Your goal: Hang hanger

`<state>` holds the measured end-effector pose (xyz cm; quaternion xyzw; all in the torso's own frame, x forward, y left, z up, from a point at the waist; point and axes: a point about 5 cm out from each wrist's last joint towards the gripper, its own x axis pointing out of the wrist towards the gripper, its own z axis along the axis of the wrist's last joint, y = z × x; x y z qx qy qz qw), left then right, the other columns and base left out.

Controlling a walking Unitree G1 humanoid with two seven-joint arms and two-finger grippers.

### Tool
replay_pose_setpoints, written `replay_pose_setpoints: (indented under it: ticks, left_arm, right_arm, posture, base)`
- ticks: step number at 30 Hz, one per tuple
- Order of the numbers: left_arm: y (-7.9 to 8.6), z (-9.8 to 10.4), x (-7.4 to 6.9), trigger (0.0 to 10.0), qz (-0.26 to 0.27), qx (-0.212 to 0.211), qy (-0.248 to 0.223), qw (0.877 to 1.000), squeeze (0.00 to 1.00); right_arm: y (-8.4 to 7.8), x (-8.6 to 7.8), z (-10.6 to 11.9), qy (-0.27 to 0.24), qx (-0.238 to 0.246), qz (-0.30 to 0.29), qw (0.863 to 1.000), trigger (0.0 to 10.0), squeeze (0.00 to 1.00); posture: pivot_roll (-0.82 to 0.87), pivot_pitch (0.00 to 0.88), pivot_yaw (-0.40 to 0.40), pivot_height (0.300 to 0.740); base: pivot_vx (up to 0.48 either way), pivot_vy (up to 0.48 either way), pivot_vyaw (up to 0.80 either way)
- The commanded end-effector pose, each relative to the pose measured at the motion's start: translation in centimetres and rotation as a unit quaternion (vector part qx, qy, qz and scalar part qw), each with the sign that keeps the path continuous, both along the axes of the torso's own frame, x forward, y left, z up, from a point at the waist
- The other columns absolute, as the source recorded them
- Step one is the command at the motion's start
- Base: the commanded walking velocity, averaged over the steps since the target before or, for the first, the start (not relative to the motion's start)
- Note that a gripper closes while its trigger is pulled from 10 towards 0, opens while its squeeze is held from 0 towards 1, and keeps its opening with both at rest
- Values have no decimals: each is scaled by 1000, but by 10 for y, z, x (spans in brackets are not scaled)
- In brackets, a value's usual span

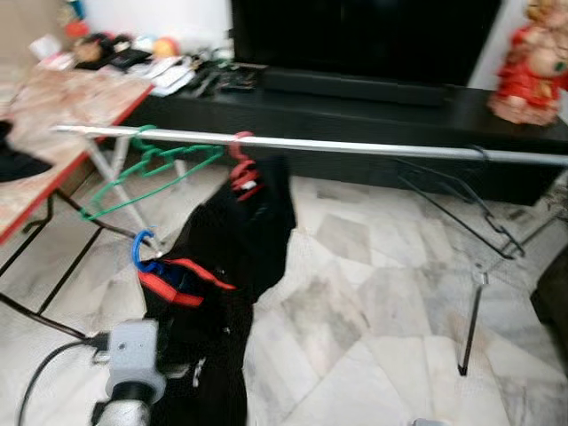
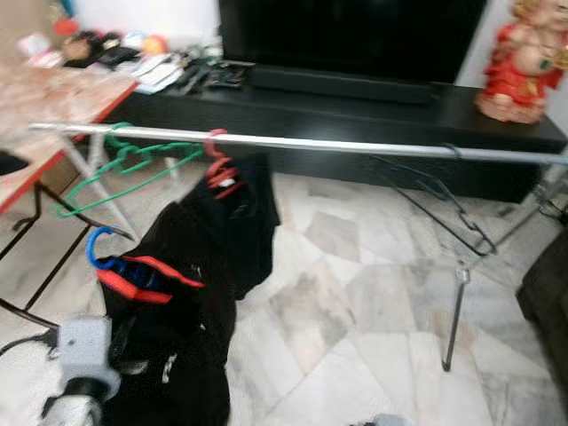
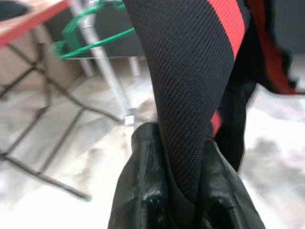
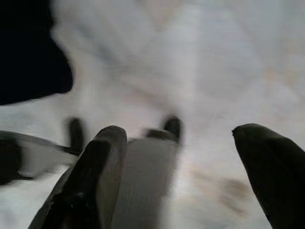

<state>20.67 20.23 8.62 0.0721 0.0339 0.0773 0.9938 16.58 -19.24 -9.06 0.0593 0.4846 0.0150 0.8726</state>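
A blue hanger (image 1: 142, 251) carries a black garment with red trim (image 1: 209, 311), held below the silver rail (image 1: 355, 146) of a drying rack. My left gripper (image 3: 183, 143) is shut on the garment's black and red cloth (image 3: 190, 71). On the rail hang a green hanger (image 1: 151, 169), a red hanger (image 1: 242, 170) with another black garment (image 1: 266, 222), and further right a black wire hanger (image 1: 461, 204). My right gripper (image 4: 180, 131) is open over blurred pale floor, with nothing between its fingers.
A red-edged folding table (image 1: 53, 133) stands at the left. Behind the rail runs a low black TV cabinet (image 1: 373, 115) with clutter and a red figurine (image 1: 528, 62). The rack's leg (image 1: 473, 319) stands on the marble floor at the right. A dark seat (image 1: 555, 302) is at the right edge.
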Motion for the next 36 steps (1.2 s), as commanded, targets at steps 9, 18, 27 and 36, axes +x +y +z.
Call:
replay_pose_setpoints:
  ticks: [9, 18, 27, 36]
  left_arm:
    - [-4, 9, 4, 10000, -9, -9, -22, 1000, 0]
    - [-5, 9, 4, 10000, -11, -8, -22, 1000, 0]
    - [-8, 9, 4, 10000, -24, -5, -26, 999, 0]
    - [-8, 9, 3, 10000, -25, -3, -24, 999, 0]
  right_arm:
    - [-8, -8, -2, 12, -6, -11, 1000, 10000, 0]
    - [-9, -8, -2, 13, -7, -13, 1000, 10000, 0]
    - [-9, -8, -2, 17, -6, -9, 1000, 10000, 0]
    - [-8, -8, -2, 19, -6, -4, 1000, 10000, 0]
  posture:
    - [30, 108, 1, 740]
    - [32, 121, -3, 740]
    - [30, 125, -4, 740]
    - [33, 130, -4, 740]
  base:
    - [0, 480, 0]
    - [0, 427, 0]
    - [0, 0, -667]
    - [0, 0, -775]
